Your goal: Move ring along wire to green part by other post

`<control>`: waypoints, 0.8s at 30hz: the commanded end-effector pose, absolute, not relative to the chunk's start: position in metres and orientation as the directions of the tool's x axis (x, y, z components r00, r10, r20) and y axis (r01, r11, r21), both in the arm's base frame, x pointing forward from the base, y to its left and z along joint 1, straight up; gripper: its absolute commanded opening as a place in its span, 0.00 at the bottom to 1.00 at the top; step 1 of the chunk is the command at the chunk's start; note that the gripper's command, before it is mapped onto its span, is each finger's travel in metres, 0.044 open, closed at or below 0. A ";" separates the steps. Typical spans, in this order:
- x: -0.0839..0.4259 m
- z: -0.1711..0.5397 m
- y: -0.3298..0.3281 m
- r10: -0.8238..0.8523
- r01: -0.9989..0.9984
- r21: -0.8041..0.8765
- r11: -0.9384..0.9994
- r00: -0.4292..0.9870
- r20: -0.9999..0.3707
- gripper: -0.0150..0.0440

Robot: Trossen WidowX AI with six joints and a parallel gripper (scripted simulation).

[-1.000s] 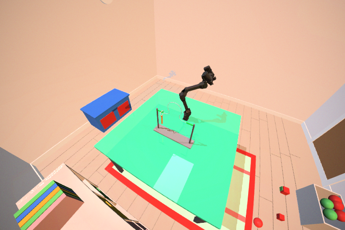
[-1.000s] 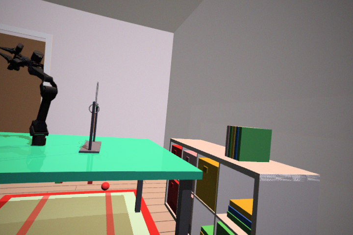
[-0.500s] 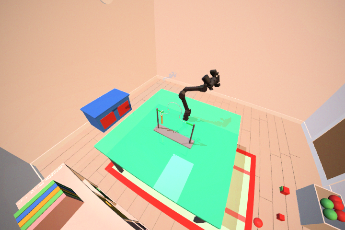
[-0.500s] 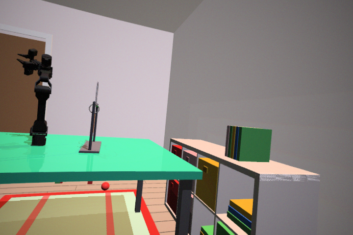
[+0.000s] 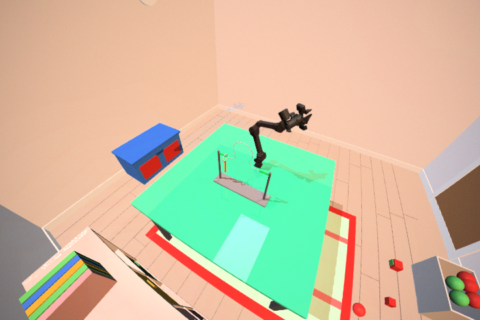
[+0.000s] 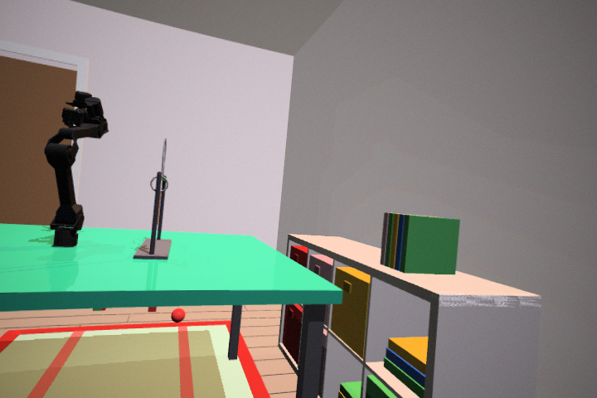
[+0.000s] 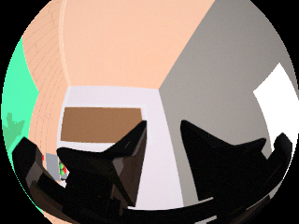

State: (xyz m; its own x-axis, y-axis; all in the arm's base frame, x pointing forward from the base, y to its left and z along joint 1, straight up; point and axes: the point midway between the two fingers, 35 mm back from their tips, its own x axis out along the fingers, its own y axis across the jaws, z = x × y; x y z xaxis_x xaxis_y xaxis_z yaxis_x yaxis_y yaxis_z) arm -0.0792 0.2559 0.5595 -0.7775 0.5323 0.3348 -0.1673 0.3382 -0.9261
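The ring (image 5: 223, 158) (image 6: 151, 183) hangs around the wire at the green part (image 5: 221, 154) by the left post (image 5: 219, 166) in the top view. Its orange handle (image 5: 225, 166) points straight down. The thin grey wire (image 5: 243, 142) (image 6: 164, 151) arches up and comes down to the other green part (image 5: 264, 172) by the right post (image 5: 267, 187). My gripper (image 5: 311, 113) (image 7: 163, 123) is partly open, with nothing between its fingers. It is high up and far from the ring, pointing away from the wire. The wrist view shows neither ring nor wire.
The posts stand on a brownish base (image 5: 241, 189) on the green table (image 5: 195, 211) (image 6: 205, 276). The arm's foot stands behind the wire, nearer the right post in the top view. A blue cabinet (image 5: 146, 143) and a shelf (image 6: 370, 262) stand off the table.
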 end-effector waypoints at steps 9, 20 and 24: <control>0.014 0.551 0.272 0.774 -0.200 -0.936 0.289 -0.527 0.351 0.53; 0.106 0.543 0.256 0.906 -0.243 -0.919 0.310 -0.218 0.364 0.53; 0.138 0.541 0.242 0.925 -0.258 -0.906 0.334 -0.095 0.368 0.53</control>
